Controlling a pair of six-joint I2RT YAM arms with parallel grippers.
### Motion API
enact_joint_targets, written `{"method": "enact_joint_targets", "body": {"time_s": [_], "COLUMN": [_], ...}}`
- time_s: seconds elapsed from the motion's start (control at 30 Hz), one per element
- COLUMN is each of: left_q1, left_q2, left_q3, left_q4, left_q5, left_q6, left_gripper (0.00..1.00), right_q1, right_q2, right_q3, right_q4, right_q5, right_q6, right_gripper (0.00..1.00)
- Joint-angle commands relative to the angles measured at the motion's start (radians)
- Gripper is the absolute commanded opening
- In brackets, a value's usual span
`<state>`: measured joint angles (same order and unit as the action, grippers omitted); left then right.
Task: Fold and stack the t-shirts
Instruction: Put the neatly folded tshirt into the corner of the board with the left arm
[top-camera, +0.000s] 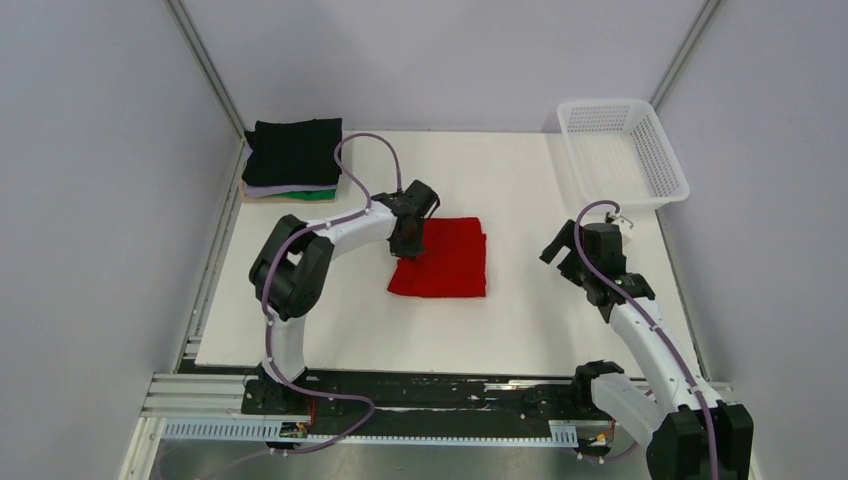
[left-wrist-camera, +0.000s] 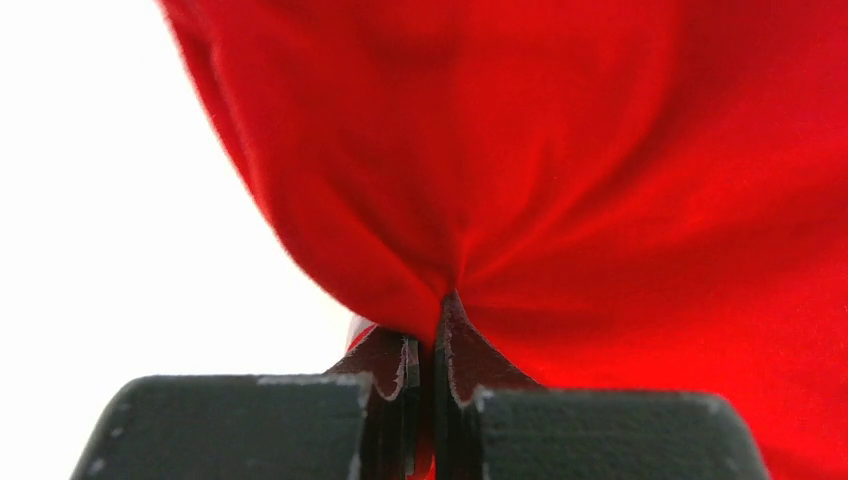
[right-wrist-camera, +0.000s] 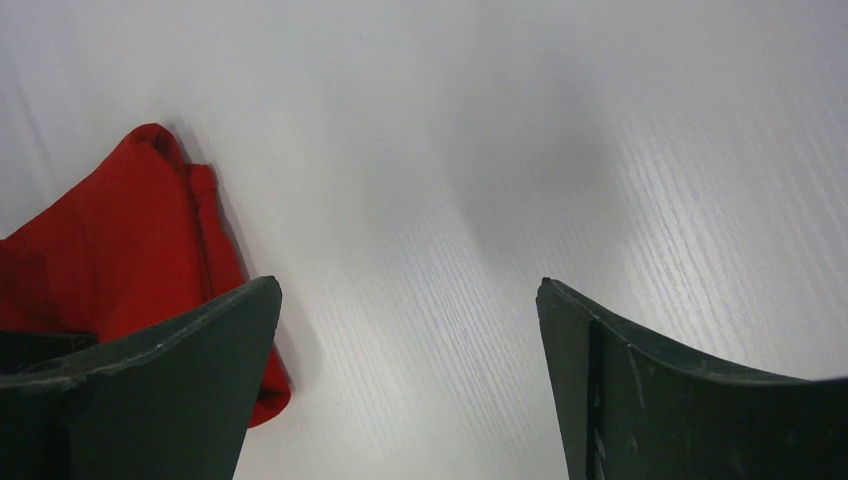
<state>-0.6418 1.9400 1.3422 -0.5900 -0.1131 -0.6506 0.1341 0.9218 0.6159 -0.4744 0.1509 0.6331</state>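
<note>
Left gripper pinched shut on left edge of folded bright red cloth t-shirt, mid-table. Right gripper wide, empty, well right of it. Likely another fold in place: lift low, go slow, or fold opens.

White mesh basket at far right corner, white tabletop, pale grey walls

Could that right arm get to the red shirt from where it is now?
Probably yes. The right gripper is open and empty, with only bare table between it and the red shirt. The left gripper pinches the shirt's far side, so it shouldn't block.
</note>
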Motion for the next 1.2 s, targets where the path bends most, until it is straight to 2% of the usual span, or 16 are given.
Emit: {"method": "enact_joint_targets", "body": {"time_s": [0.0, 0.17, 0.43, 0.83, 1.07, 1.17], "left_q1": [0.008, 0.010, 0.060, 0.177, 0.229, 0.241], "left_q2": [0.061, 0.101, 0.173, 0.286, 0.255, 0.250], "left_q3": [0.135, 0.274, 0.467, 0.723, 0.740, 0.769], "left_q4": [-0.190, -0.248, -0.218, -0.083, 0.117, 0.151], "left_q5": [-0.319, -0.529, -0.645, -0.766, -0.763, -0.756], "left_q6": [0.103, 0.201, 0.381, 0.627, 0.879, 0.945], "left_gripper": [0.00, 0.00, 0.00, 0.00, 0.00, 0.00], "right_q1": [-0.006, -0.006, -0.008, -0.009, -0.010, -0.009], "right_q2": [0.012, 0.024, 0.033, 0.070, 0.131, 0.136], "right_q3": [0.004, 0.004, -0.007, 0.002, 0.025, 0.028], "right_q4": [0.055, 0.085, 0.116, 0.176, 0.181, 0.181], "right_q5": [0.055, 0.064, 0.092, 0.141, 0.138, 0.133], "right_q6": [-0.034, -0.041, -0.058, -0.076, -0.084, -0.085], "right_gripper": [1.00, 1.00, 1.00, 1.00, 1.00, 1.00]}}
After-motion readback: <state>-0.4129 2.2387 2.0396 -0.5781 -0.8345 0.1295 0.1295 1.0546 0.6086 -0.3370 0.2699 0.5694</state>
